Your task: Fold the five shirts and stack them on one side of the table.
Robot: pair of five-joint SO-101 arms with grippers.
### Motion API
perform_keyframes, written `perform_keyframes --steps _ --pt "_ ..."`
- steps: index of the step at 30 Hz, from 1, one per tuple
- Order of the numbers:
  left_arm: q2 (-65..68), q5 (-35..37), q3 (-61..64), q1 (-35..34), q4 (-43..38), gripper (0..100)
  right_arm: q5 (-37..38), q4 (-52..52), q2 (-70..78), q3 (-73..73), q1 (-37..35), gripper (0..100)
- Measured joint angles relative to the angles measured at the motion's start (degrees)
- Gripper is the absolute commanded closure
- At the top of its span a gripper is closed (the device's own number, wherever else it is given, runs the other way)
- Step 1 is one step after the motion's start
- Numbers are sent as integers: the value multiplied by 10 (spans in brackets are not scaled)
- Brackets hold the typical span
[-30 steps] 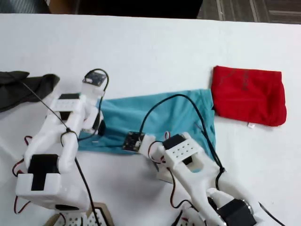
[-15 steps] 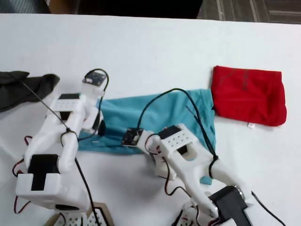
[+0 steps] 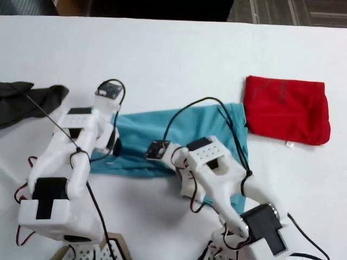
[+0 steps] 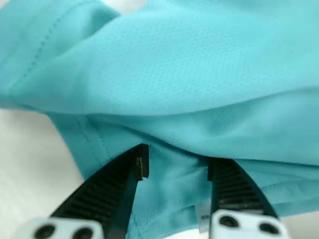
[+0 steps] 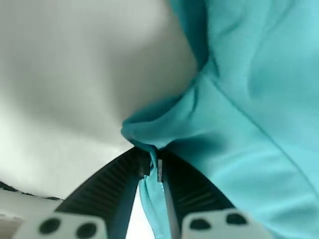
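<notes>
Three shirts lie on the bench (image 3: pixel 162 49): a red shirt (image 3: pixel 286 110) folded at one side, a dark shirt (image 3: pixel 27 100) bunched at the opposite edge, and the teal shirt (image 3: pixel 190 127) spread between them, one corner just beside the red one. Over the last second your right arm (image 3: pixel 217 168) shifts. Its lower links shift slightly away from the near edge, and its wrist creeps a little farther over the teal cloth toward the far side. Your right hand (image 5: pixel 154 169) is pinched tight on a gathered fold at the teal shirt's edge, with cloth puckered at the tips and bare bench beside it. Your left arm (image 3: pixel 70 151) holds the same pose through all three frames. Your left hand (image 4: pixel 174 172) stands wide over the teal cloth by a seam, tips apart, gripping nothing. Reading: you are starting to carry the near edge over, so this fold is begun, not finished. One shirt looks done, and the dark one is untouched. Risk, as judgement: the pinch is small and the cloth is slick-looking, so it may slip if you pull fast. The left hand seems placed to anchor the far end.
</notes>
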Motion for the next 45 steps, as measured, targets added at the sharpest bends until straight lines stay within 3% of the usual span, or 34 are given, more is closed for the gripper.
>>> perform_keyframes --steps 14,32,41,45 --pt "0 0 0 0 0 790 163 236 20 -296 89 978" --pt "0 0 0 0 0 790 171 300 439 -841 112 978" --pt "0 0 0 0 0 790 171 302 537 -962 151 971" --pt "0 0 0 0 0 790 170 302 537 -985 167 849"
